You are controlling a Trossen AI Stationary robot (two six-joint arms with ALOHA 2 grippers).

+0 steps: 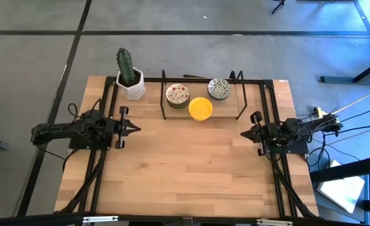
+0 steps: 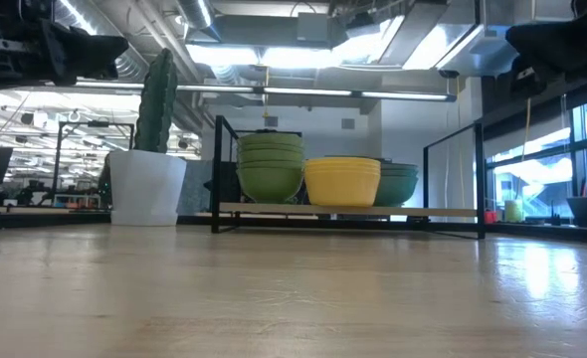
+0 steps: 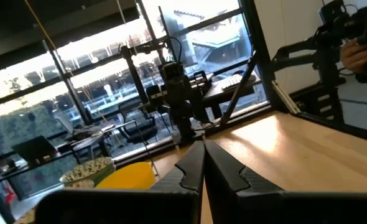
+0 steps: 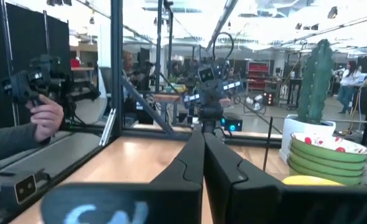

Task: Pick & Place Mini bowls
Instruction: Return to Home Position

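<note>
The left arm [image 1: 72, 133] and right arm [image 1: 288, 135] were matte black and blocky. The left claw [image 1: 137, 128] and right claw [image 1: 243, 133] each tapered to two dark, angular fingers [image 3: 193, 171]. Black cables [image 1: 323, 129] trailed from the right arm, and its wrist housing bore a pale marking [image 4: 87, 214].

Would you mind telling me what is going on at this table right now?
Neither arm holds anything. The left gripper and the right gripper sit at opposite sides of the table, jaws shut and empty. On the shelf at the far edge stand a red-speckled bowl stack, a yellow bowl stack and a green patterned bowl stack. A cactus pot stands beside the shelf.
</note>
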